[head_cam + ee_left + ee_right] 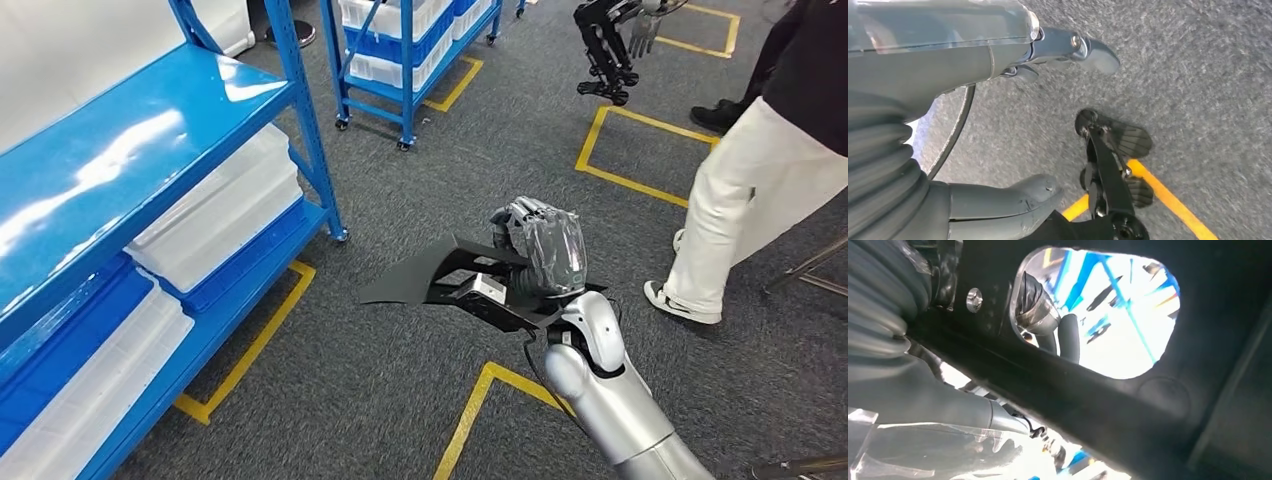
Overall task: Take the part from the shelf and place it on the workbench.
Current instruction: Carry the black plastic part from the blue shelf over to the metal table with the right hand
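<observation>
Over the grey floor (420, 400) | right hand (540, 250) grips one black part (420, 280) | left hand (1013, 125) fingers apart, holding nothing | two blue shelves (150, 130) | right wrist view: hole in part.

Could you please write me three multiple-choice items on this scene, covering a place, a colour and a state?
1. Where are the white plastic bins?
A. on the blue metal shelf rack
B. on the grey carpet
C. in a person's arms

2. What colour are the taped floor outlines?
A. red
B. yellow
C. green

3. What is the right hand doing?
A. hanging with nothing in it
B. pressing on a bin
C. holding the flat black angular part

Answers: 1 A, the bins sit on the rack's lower levels; 2 B, the tape is yellow; 3 C, the fingers wrap the part's edge.
</observation>
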{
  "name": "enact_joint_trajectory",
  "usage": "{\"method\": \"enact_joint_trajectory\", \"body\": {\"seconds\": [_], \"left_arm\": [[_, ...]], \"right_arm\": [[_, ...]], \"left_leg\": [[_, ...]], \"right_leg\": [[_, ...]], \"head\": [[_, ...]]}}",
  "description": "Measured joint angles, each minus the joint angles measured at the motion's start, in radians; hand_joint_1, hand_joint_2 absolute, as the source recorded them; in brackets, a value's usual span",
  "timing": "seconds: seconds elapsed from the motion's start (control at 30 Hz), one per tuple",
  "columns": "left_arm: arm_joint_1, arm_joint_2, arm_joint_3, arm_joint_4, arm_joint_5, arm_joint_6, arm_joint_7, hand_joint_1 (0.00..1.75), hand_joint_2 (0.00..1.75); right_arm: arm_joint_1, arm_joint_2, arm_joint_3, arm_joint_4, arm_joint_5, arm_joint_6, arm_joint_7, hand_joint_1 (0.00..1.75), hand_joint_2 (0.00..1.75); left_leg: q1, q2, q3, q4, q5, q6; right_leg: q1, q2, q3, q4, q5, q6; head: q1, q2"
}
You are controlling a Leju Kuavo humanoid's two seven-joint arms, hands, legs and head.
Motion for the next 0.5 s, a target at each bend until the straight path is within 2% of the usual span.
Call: {"method": "enact_joint_trajectory", "body": {"seconds": [0.03,0.07,0.1,0.13,0.17,0.2,0.23,0.27,0.3,0.33,0.37,0.4,0.47,0.5], "left_arm": [[0.001,-0.005,0.000,0.000,-0.001,0.005,0.000,0.00,1.75],[0.004,-0.010,-0.001,0.000,-0.003,0.013,0.002,0.00,1.75],[0.007,-0.014,-0.002,0.000,-0.006,0.022,0.004,0.00,1.75],[0.010,-0.017,-0.004,0.000,-0.009,0.031,0.006,0.00,1.75],[0.012,-0.018,-0.006,0.000,-0.012,0.037,0.008,0.00,1.75],[0.014,-0.018,-0.009,0.000,-0.014,0.040,0.009,0.00,1.75],[0.015,-0.019,-0.011,0.000,-0.015,0.041,0.010,0.00,1.75],[0.016,-0.019,-0.014,0.000,-0.015,0.042,0.010,0.00,1.75],[0.016,-0.019,-0.016,0.000,-0.015,0.043,0.010,0.00,1.75],[0.016,-0.020,-0.018,0.000,-0.015,0.043,0.010,0.00,1.75],[0.016,-0.020,-0.020,0.000,-0.015,0.044,0.009,0.00,1.75],[0.014,-0.020,-0.021,0.000,-0.015,0.044,0.009,0.00,1.75],[0.009,-0.020,-0.023,0.000,-0.015,0.044,0.009,0.00,1.75],[0.007,-0.020,-0.023,0.000,-0.015,0.045,0.009,0.00,1.75]], "right_arm": [[-0.004,-0.014,-0.007,-0.009,-0.004,0.002,0.003,1.75,1.75],[-0.007,-0.028,-0.016,-0.019,-0.012,0.004,0.006,1.75,1.75],[-0.007,-0.042,-0.027,-0.028,-0.022,0.007,0.007,1.75,1.75],[-0.002,-0.056,-0.040,-0.035,-0.033,0.008,0.004,1.75,1.75],[0.008,-0.069,-0.053,-0.041,-0.042,0.008,0.000,1.75,1.75],[0.019,-0.080,-0.065,-0.044,-0.048,0.008,-0.005,1.75,1.75],[0.028,-0.091,-0.075,-0.047,-0.052,0.006,-0.010,1.75,1.75],[0.033,-0.097,-0.082,-0.050,-0.053,0.006,-0.014,1.75,1.75],[0.036,-0.102,-0.087,-0.054,-0.054,0.005,-0.016,1.75,1.75],[0.036,-0.106,-0.091,-0.058,-0.055,0.005,-0.018,1.75,1.75],[0.037,-0.108,-0.093,-0.062,-0.055,0.004,-0.019,1.75,1.75],[0.038,-0.110,-0.095,-0.065,-0.056,0.004,-0.020,1.75,1.75],[0.042,-0.115,-0.100,-0.068,-0.056,0.003,-0.021,1.75,1.75],[0.044,-0.117,-0.103,-0.070,-0.056,0.003,-0.021,1.75,1.75]], "left_leg": [[0.001,0.016,0.001,-0.005,0.004,0.008],[-0.001,0.031,0.000,-0.007,0.006,0.013],[-0.003,0.046,0.000,-0.007,0.007,0.016],[-0.005,0.060,-0.001,-0.007,0.007,0.017],[-0.006,0.074,-0.002,-0.006,0.006,0.017],[-0.006,0.087,-0.002,-0.006,0.006,0.017],[-0.007,0.101,-0.001,-0.006,0.005,0.016],[-0.007,0.114,0.000,-0.006,0.003,0.015],[-0.010,0.127,0.001,-0.006,0.001,0.013],[-0.013,0.138,0.003,-0.006,-0.001,0.010],[-0.016,0.149,0.006,-0.007,-0.004,0.006],[-0.018,0.159,0.008,-0.008,-0.005,0.002],[-0.019,0.172,0.013,-0.008,-0.010,-0.008],[-0.018,0.158,0.012,0.000,-0.020,-0.013]], "right_leg": [[0.002,-0.031,-0.013,0.027,-0.018,0.004],[0.004,-0.068,-0.033,0.074,-0.048,0.008],[0.004,-0.093,-0.060,0.135,-0.081,0.011],[0.004,-0.105,-0.086,0.195,-0.107,0.013],[0.003,-0.110,-0.101,0.236,-0.120,0.015],[0.003,-0.112,-0.100,0.242,-0.115,0.015],[0.004,-0.116,-0.079,0.208,-0.093,0.013],[0.006,-0.128,-0.040,0.143,-0.063,0.009],[0.011,-0.151,-0.001,0.074,-0.042,0.003],[0.016,-0.169,0.029,0.019,-0.027,-0.004],[0.022,-0.182,0.045,-0.014,-0.022,-0.011],[0.026,-0.183,0.047,-0.023,-0.025,-0.017],[0.023,-0.159,0.046,-0.027,-0.020,-0.028],[0.019,-0.149,0.047,-0.031,-0.017,-0.035]], "head": [[0.001,0.000],[0.003,0.000],[0.004,0.000],[0.004,0.000],[0.004,0.000],[0.004,0.000],[0.004,0.000],[0.004,0.000],[0.004,0.000],[0.004,0.000],[0.004,0.000],[0.004,0.000],[0.004,0.000],[0.004,0.000]]}}
